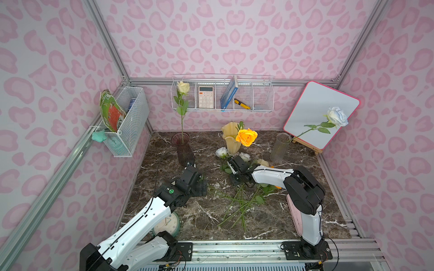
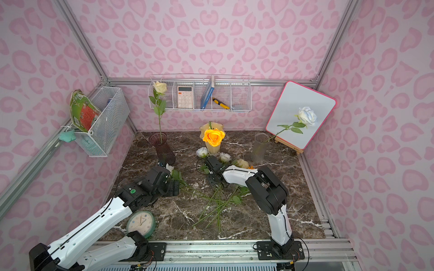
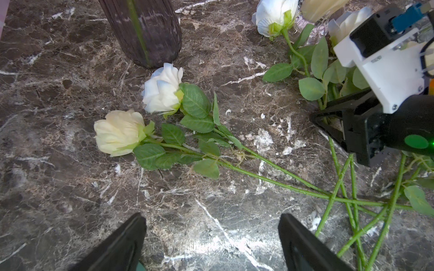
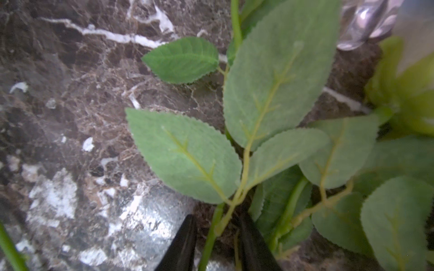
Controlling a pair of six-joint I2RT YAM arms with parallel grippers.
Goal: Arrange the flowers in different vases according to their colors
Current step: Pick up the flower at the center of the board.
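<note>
Loose flowers (image 1: pixel 242 199): heap of long green stems, crossed, flat on marble table (image 1: pixel 211 218) in front of yellow vase (image 1: pixel 231 138). Heads white and cream, pointing toward that vase.
Cream rose (image 3: pixel 118 132) and white rose (image 3: pixel 162 90): side by side on table, to the left of yellow vase; white head just beside foot of dark vase (image 3: pixel 143 30).
Yellow vase: wavy rim, upright at rear centre of table; one orange rose (image 1: pixel 246 137) in it, head leaning over rim.
Dark vase, ribbed: left of yellow vase; one cream rose (image 1: pixel 183 87) standing upright in it.
Clear vase (image 1: pixel 279 147): right of yellow vase; one bluish-white rose (image 1: pixel 337 116) in it, tilted across white board (image 1: pixel 312 110) on small easel.
Right gripper (image 4: pixel 217 234): low over heap, in front of yellow vase; jaws narrow, one green stem (image 4: pixel 211 232) between them; actual pinch cannot be told.
Left gripper (image 3: pixel 211 244): front-left of yellow vase, above bare table short of the two heads; jaws spread wide, nothing between.
Wall basket (image 1: pixel 223 93): behind yellow vase; calculator, blue book, yellow cutter.
Side basket (image 1: pixel 126 122): far left.
Round clock (image 2: pixel 141 223): front left, beside left arm.
</note>
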